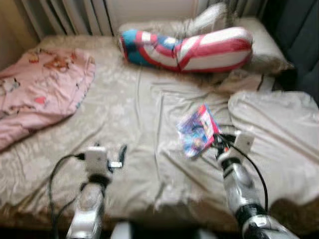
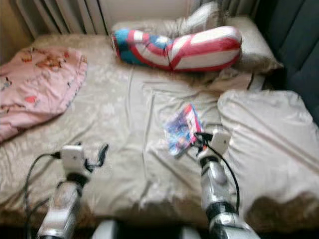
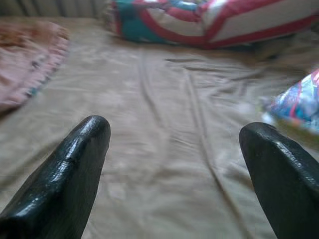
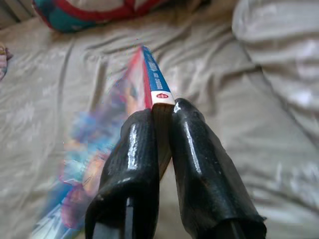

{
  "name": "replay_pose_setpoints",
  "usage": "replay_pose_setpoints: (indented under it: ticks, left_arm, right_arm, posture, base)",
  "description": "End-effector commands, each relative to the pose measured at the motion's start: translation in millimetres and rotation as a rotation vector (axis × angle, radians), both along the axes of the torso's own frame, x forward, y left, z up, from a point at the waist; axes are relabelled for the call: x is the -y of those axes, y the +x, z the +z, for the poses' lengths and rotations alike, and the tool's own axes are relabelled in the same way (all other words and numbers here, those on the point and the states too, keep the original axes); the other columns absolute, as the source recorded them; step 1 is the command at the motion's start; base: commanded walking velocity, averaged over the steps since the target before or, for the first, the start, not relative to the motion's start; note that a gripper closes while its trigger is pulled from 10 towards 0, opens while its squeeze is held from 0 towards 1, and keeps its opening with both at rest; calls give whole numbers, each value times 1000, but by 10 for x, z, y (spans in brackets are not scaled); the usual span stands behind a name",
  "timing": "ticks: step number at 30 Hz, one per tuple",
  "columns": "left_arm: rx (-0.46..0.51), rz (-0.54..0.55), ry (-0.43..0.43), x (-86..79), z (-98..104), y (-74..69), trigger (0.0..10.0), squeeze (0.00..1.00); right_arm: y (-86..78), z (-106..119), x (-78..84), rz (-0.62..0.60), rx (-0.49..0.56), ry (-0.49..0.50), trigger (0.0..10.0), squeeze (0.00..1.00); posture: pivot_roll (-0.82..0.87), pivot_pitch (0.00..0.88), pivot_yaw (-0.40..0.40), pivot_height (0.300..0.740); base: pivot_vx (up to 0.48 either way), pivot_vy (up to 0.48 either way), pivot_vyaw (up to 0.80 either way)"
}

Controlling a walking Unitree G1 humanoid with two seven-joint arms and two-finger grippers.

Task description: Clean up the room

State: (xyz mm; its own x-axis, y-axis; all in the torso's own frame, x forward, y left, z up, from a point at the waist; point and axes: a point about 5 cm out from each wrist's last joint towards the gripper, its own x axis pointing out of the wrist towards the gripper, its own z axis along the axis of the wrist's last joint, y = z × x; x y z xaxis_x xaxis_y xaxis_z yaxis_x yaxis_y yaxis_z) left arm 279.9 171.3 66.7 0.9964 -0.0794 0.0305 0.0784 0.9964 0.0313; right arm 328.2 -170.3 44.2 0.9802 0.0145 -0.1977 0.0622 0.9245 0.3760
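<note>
In the left eye view, the robot is facing a bed [image 1: 139, 114] covered with a rumpled beige sheet. A pink blanket [image 1: 40, 89] is lying at the bed's left side, and a red, white and blue striped bolster [image 1: 194, 47] is lying across the head of the bed. A pale duvet [image 1: 279, 134] is bunched at the right. The right gripper [image 1: 218, 141] is holding a colourful book [image 1: 198, 130] near the middle of the bed, just beside the duvet. The left gripper [image 1: 118, 155] is hovering over bare sheet, well apart from the book.

The right eye view is showing the same layout.

In the left wrist view, the left jaws are standing wide apart over the sheet, with the book at the edge.

In the right wrist view, the right jaws are clamped on the book's edge, one finger [image 4: 130, 164] on each side, the book tilting above the sheet.
</note>
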Motion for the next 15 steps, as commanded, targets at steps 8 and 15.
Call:
replay_pose_setpoints:
  ticks: [8, 15]
  left_arm:
    - [-25, 9, 55, -190, 4, -160, 10000, 0]
    - [-34, -2, 68, -202, 22, -245, 10000, 0]
  right_arm:
    - [146, 132, 109, -107, 5, 230, 10000, 0]
    - [218, 236, 96, -75, 55, 281, 10000, 0]
  posture:
    - [76, 131, -5, 649]
    - [102, 153, 12, 649]
  base:
    - [0, 0, 0]
    - [0, 0, 0]
